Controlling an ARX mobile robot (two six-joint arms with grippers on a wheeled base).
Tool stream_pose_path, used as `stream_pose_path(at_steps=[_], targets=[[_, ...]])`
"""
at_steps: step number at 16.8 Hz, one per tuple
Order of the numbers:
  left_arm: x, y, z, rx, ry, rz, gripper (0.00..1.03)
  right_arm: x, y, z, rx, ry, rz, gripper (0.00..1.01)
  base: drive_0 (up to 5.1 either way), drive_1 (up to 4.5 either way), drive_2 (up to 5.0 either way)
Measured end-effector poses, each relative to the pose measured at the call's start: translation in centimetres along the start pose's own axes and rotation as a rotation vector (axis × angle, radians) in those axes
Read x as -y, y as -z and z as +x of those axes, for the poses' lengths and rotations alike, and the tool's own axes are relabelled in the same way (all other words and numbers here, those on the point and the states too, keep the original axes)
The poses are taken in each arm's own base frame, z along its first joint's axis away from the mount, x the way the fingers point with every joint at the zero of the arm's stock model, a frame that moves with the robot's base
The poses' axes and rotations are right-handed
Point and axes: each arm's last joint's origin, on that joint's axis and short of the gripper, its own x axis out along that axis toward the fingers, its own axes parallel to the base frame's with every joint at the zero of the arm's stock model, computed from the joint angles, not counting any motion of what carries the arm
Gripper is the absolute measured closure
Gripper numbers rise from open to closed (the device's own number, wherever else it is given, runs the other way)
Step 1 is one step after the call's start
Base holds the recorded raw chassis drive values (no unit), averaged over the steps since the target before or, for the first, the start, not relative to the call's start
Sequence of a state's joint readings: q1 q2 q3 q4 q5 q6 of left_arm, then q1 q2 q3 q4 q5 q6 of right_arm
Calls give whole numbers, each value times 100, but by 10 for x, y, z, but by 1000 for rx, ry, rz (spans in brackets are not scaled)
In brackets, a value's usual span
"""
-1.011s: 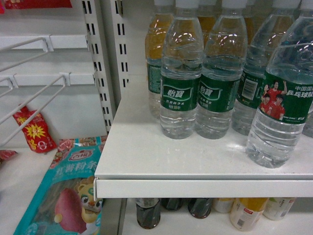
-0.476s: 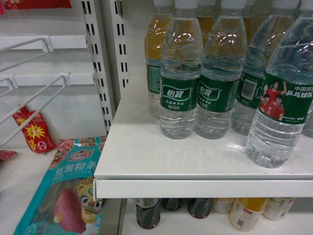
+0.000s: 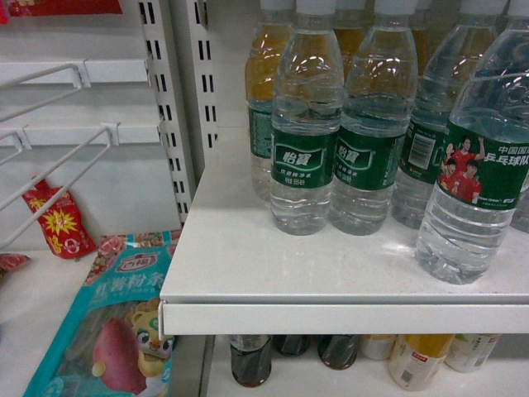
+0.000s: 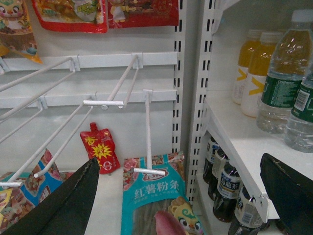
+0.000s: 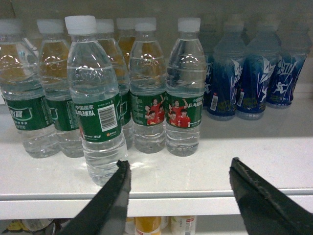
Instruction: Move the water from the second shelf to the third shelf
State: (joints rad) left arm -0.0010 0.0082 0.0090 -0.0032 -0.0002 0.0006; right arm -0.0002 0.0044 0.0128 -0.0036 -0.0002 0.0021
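Several water bottles with green labels stand on a white shelf (image 3: 248, 265). One water bottle (image 3: 475, 182) stands nearest the shelf's front edge, at the right of the head view. In the right wrist view this front bottle (image 5: 98, 112) shows its barcode, just beyond the left fingertip (image 5: 122, 169). My right gripper (image 5: 179, 164) is open and empty, level with the shelf's front edge, with more water bottles (image 5: 183, 98) behind. My left gripper (image 4: 179, 161) is open and empty, facing the hook rack left of the shelves. Neither gripper shows in the head view.
Dark bottles (image 3: 250, 360) and yellow drink bottles (image 3: 417, 360) stand on the shelf below. Blue-labelled bottles (image 5: 249, 78) stand at the right. White wire hooks (image 4: 122, 88) jut out on the left, above a teal noodle packet (image 4: 154, 196) and a red pouch (image 4: 100, 152).
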Motion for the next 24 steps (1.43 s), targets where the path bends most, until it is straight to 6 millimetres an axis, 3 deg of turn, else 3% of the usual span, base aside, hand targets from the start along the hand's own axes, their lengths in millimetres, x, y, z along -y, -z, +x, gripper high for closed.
stream_pose_path(at_steps=[4,24], targets=[[0,0,0,0,0,0,5,0,0,0,0,0,0,2,0,0,0],[0,0,0,0,0,0,5,0,0,0,0,0,-2,3,0,0,0]])
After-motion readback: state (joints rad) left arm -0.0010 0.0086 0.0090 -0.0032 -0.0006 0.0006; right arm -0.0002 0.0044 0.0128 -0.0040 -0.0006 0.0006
